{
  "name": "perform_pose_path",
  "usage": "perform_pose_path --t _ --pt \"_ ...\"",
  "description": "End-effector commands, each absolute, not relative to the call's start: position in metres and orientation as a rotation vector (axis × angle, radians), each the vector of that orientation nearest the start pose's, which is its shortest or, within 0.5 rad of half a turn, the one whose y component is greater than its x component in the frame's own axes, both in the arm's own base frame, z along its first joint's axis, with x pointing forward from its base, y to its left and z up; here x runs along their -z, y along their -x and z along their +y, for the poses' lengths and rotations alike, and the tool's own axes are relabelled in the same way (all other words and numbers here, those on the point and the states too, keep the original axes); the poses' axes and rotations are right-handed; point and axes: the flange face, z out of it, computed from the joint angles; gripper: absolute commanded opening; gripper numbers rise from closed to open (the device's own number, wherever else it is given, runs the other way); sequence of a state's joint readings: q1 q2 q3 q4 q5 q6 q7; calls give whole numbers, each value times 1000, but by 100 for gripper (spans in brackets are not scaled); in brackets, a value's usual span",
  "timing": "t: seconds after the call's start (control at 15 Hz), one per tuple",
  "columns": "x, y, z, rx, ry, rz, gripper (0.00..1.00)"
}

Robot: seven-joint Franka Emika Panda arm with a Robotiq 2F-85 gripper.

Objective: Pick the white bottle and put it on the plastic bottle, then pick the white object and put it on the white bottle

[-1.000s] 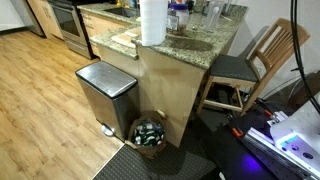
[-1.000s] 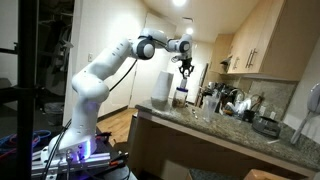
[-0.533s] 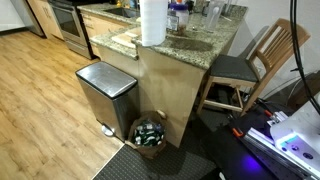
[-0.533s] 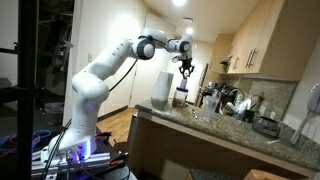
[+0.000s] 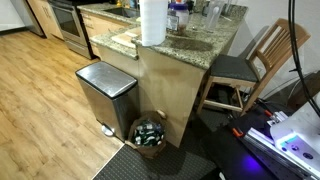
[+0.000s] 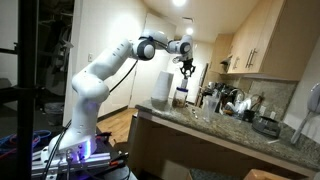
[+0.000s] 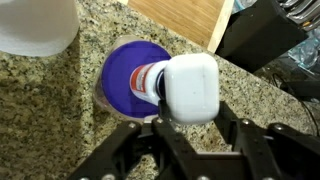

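End effector (image 7: pixel 188 125) jaws are clamped on the white object (image 7: pixel 190 88), which is over the white bottle standing on the plastic bottle (image 7: pixel 125 80). In the wrist view the plastic bottle shows only as a purple round top standing on the granite counter (image 7: pixel 60 120). The white bottle appears to sit towards one side of that purple top rather than over its middle, and I judge this offset to be the main hazard. Pushed from above, it could tip and slide off onto the counter, or shove the plastic bottle over. The purple top looks clearly wider than the bottle, but letting go of the white object before it rests flat would likely topple it too. Whether the bottle stands truly upright on the purple top cannot be told from these views, and any lean would add to the risk. The paper towel roll (image 7: pixel 35 25) stands near on one side and a wooden cutting board (image 7: pixel 185 20) lies just beyond, so a falling bottle could bounce off either. In an exterior view the end effector (image 6: pixel 185 70) is close over the white bottle, which means a short drop. The white object shows in the jaws, and placing it depends on this stack standing steady.
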State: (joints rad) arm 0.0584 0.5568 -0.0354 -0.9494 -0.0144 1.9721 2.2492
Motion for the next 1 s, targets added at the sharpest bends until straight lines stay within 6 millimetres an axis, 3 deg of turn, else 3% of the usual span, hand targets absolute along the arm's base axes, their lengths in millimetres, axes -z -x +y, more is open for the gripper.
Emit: perform_pose_path --t 0.0,0.6,0.67,0.8,0.93 --pt "-596 -749 25 294 1228 2413 19" --pt "-598 -733 37 293 1344 2469 19" --pt "-598 -732 36 312 1348 2485 69" --pt "-597 -730 33 346 1344 2516 77" --pt "-595 -730 29 374 1351 2533 93"
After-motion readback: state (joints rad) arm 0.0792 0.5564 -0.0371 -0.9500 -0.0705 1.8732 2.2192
